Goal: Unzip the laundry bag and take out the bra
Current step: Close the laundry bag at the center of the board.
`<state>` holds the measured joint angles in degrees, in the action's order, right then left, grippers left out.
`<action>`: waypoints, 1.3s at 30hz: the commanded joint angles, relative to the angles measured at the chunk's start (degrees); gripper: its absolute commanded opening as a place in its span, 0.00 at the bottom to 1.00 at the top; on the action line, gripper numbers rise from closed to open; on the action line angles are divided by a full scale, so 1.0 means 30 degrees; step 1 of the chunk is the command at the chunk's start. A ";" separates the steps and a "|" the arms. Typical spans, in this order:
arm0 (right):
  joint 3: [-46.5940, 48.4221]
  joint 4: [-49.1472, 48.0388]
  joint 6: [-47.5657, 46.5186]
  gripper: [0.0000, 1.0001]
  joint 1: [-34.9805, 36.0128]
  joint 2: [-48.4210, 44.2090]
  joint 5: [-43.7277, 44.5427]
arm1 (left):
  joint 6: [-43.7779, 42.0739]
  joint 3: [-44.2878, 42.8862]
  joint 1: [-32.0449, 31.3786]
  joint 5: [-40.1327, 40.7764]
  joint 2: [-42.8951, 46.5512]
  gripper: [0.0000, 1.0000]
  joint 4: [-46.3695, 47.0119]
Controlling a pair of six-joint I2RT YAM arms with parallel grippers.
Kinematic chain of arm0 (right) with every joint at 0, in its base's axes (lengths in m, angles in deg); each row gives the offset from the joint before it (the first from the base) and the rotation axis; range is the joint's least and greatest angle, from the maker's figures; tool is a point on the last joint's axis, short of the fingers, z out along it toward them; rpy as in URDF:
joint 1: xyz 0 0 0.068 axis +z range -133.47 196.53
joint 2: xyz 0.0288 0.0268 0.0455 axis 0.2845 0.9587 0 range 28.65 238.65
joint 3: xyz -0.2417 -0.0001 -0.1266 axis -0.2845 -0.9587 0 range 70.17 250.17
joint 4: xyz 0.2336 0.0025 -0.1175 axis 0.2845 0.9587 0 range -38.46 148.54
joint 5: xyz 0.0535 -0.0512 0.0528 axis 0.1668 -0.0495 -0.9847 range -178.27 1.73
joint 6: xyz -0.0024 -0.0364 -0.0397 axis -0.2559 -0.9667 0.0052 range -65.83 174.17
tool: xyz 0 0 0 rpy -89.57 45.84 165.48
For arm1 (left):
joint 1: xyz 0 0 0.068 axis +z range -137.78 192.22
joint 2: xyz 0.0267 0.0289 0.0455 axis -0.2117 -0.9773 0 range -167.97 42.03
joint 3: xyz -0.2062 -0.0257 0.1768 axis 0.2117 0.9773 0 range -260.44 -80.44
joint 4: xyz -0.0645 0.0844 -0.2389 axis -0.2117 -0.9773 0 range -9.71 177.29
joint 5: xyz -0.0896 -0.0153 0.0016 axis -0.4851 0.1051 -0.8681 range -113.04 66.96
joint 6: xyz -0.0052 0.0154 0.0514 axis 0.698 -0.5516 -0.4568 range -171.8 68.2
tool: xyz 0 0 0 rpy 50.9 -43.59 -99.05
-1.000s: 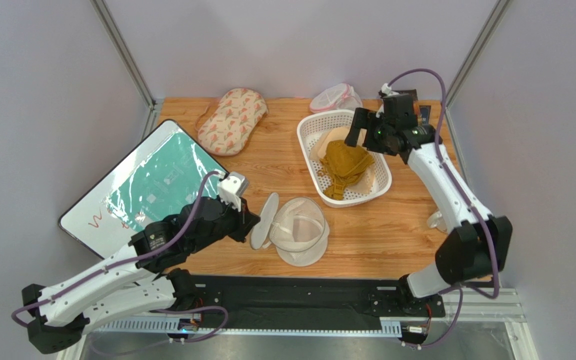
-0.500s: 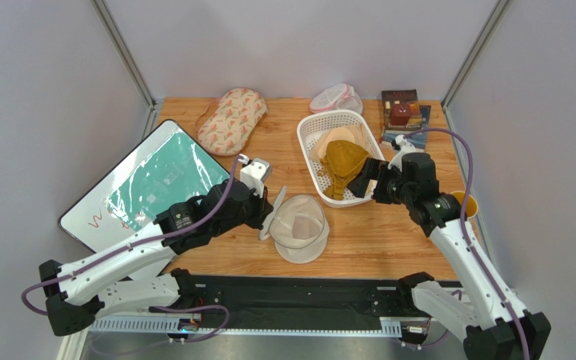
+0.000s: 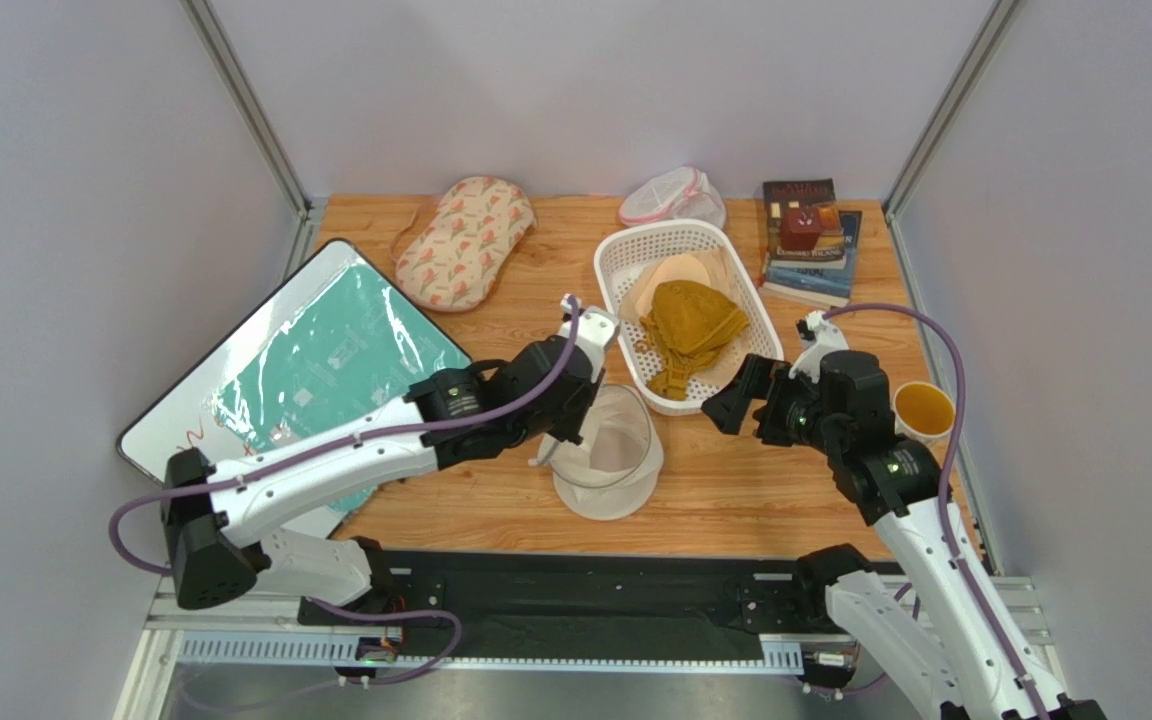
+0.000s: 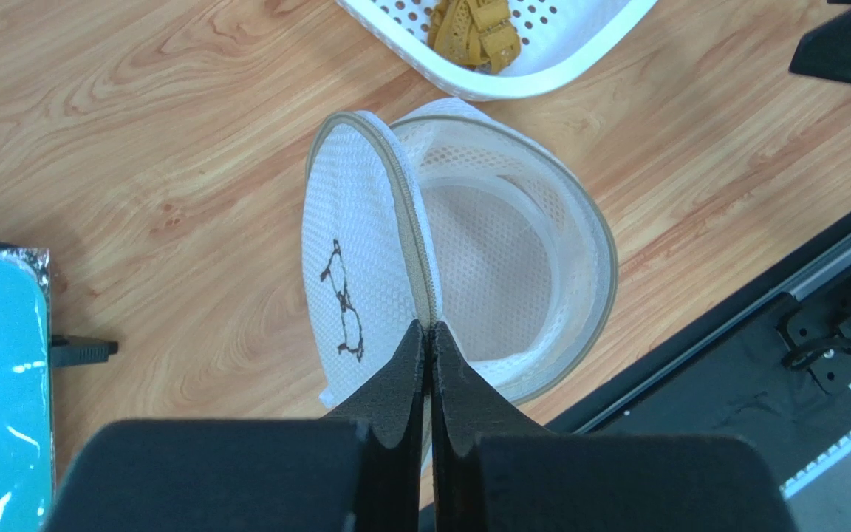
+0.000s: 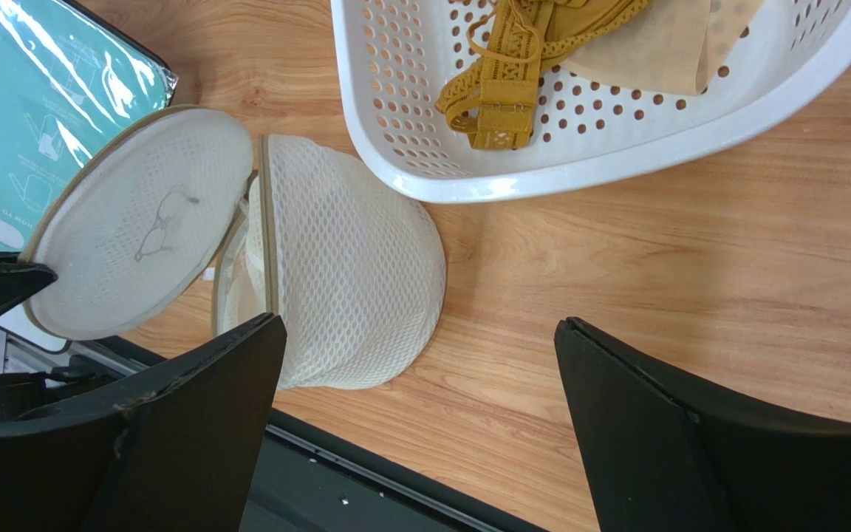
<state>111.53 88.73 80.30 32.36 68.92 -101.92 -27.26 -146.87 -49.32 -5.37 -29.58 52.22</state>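
Note:
The round cream mesh laundry bag [image 3: 612,458] lies unzipped at the table's near middle; its inside [image 4: 497,266] looks empty. My left gripper [image 3: 561,426] is shut on the zip edge [image 4: 430,328] of the bag's lid [image 4: 343,290], which stands on edge and shows the black bra icon. The mustard bra [image 3: 687,324] lies in the white basket [image 3: 615,258], also seen in the right wrist view [image 5: 519,55]. My right gripper [image 3: 734,402] is open and empty, hovering between basket and bag [image 5: 347,283], above bare table.
A pale peach bra [image 3: 669,276] lies under the mustard one. An oval patterned bag [image 3: 464,240] and a pink-trimmed mesh bag [image 3: 669,195] sit at the back. Books [image 3: 808,243] are back right, a yellow cup [image 3: 923,408] right, a teal board [image 3: 297,368] left.
My right arm left the basket, with the bra staying there, and came back toward the near edge. My left arm swung right, carrying the bag's lid upright over the bag.

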 commanded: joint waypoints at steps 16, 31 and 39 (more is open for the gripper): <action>-0.0311 0.0523 0.0050 1.00 0.0025 -0.0680 0.0595 | 0.0083 -0.5422 -0.2836 0.2283 -0.6978 0.00 -0.1698; 0.0040 0.0816 -0.0185 1.00 0.0083 -0.0533 0.0800 | 0.0464 -0.3022 -0.2983 -0.1204 -0.4141 0.87 0.1172; 0.0157 0.0992 -0.0272 1.00 0.0054 -0.0679 0.0713 | -0.0208 -0.1648 -0.2780 0.0028 -0.0686 0.93 0.1318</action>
<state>111.01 91.94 80.24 32.43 67.59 -100.11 -26.41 -153.91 -57.89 -6.98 -37.52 53.99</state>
